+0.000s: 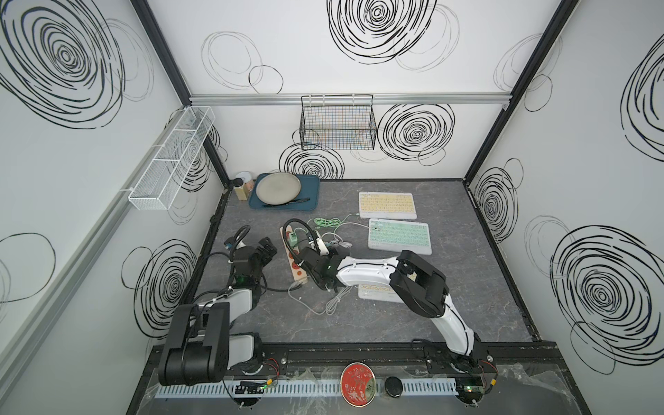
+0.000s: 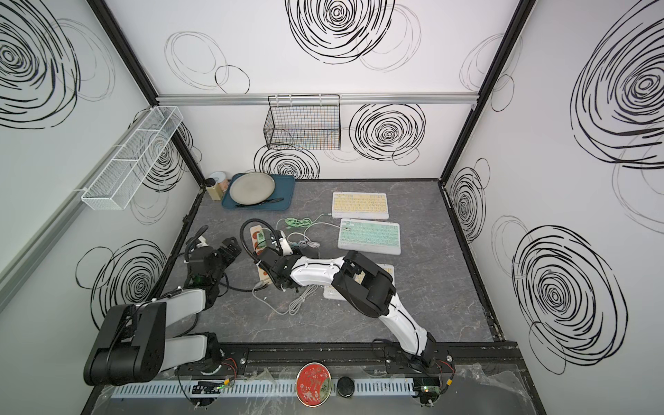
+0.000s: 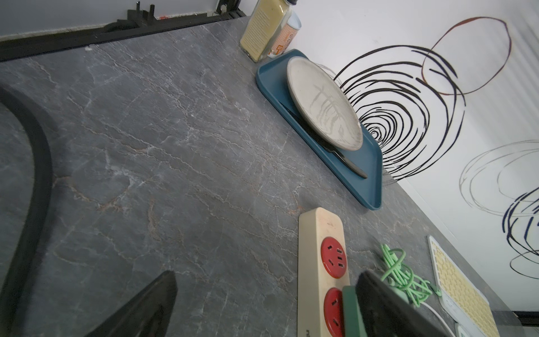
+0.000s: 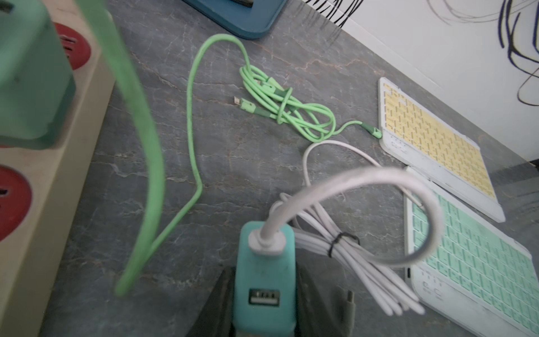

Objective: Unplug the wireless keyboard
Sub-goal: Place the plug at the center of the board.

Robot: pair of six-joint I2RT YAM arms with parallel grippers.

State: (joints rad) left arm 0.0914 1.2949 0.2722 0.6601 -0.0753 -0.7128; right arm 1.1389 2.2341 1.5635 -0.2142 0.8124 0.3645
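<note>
The mint-green keyboard (image 4: 478, 262) lies flat on the grey table (image 3: 145, 146), ahead of the right pincer (image 4: 262, 303) and a little to one side, just past a tied bundle of white cable (image 4: 350, 248). That cable loops up from a teal charger (image 4: 264, 280), which the right pincer pinches between its two dark fingers. A thin strand of the cable runs on to the corner of the keyboard nearest the yellow keyboard (image 4: 431, 137). The charger's second USB socket faces the wrist camera with nothing in it, and the charger is apart from the beige power strip (image 4: 43, 204). On the strip, beside the red sockets, sits a darker green charger (image 4: 29, 81), whose green cable (image 4: 192, 122) trails to a coil ahead of the pincer and on to the yellow keyboard. The left pincer (image 3: 265, 303) is spread wide above the table at the strip's side. Beyond it stand a blue tray (image 3: 370, 175) with a grey plate (image 3: 323, 102) and a spice jar (image 3: 262, 29); the jar's label print is too small to read.
</note>
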